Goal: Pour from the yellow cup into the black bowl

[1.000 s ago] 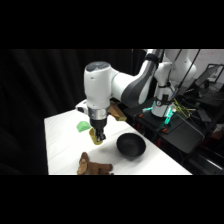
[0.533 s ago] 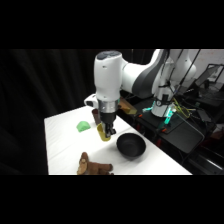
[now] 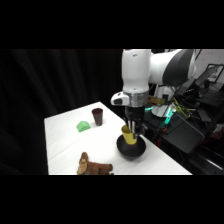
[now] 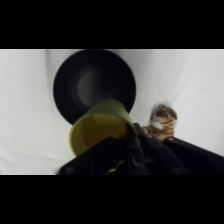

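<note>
My gripper [image 3: 132,131] hangs straight down from the white arm and is shut on the yellow cup [image 3: 128,135]. The cup is held just above the black bowl [image 3: 131,147], over its middle. In the wrist view the yellow cup [image 4: 100,129] fills the middle, its open mouth turned toward the camera. The black bowl [image 4: 92,85] lies right behind it, wide and round on the white cloth. The black linkage hides the cup's lower edge.
A dark brown cup [image 3: 97,116] and a small green dome [image 3: 83,126] stand at the table's back left. A brown plush toy [image 3: 92,166] lies at the front, the same plush toy [image 4: 161,124] showing right of the bowl. Dark equipment [image 3: 182,125] crowds the right side.
The arm has carried the yellow cup to the right, from left of the bowl to directly above it. The bowl, brown cup, green dome and toy have stayed put.
</note>
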